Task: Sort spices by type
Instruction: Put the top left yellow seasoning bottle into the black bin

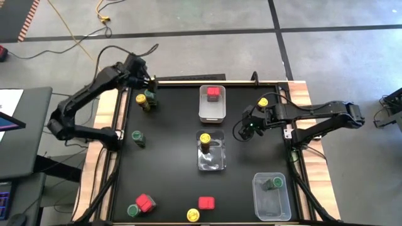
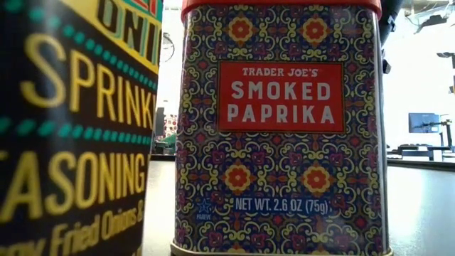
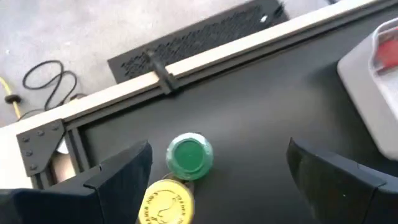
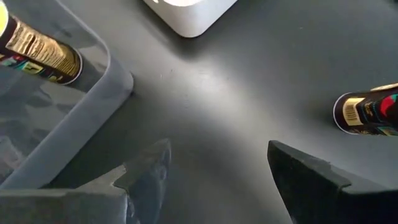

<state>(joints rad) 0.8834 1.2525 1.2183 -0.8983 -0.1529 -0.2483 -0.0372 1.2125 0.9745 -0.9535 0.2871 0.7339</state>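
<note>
On matte black table [image 1: 169,144], round green-lidded jar [image 3: 189,155]

Two dark arms are seen from above, each built of slim black links joined by chunkier rounded joints. Black cables are looped along the left arm and bundled beside the right arm's base. The left end effector [image 3: 214,180] is shown as two broad matte-black fingers with angular, stepped edges. The right end effector [image 4: 214,171] is likewise made of two dark wedge-shaped fingers, one catching a dull grey sheen.
</note>
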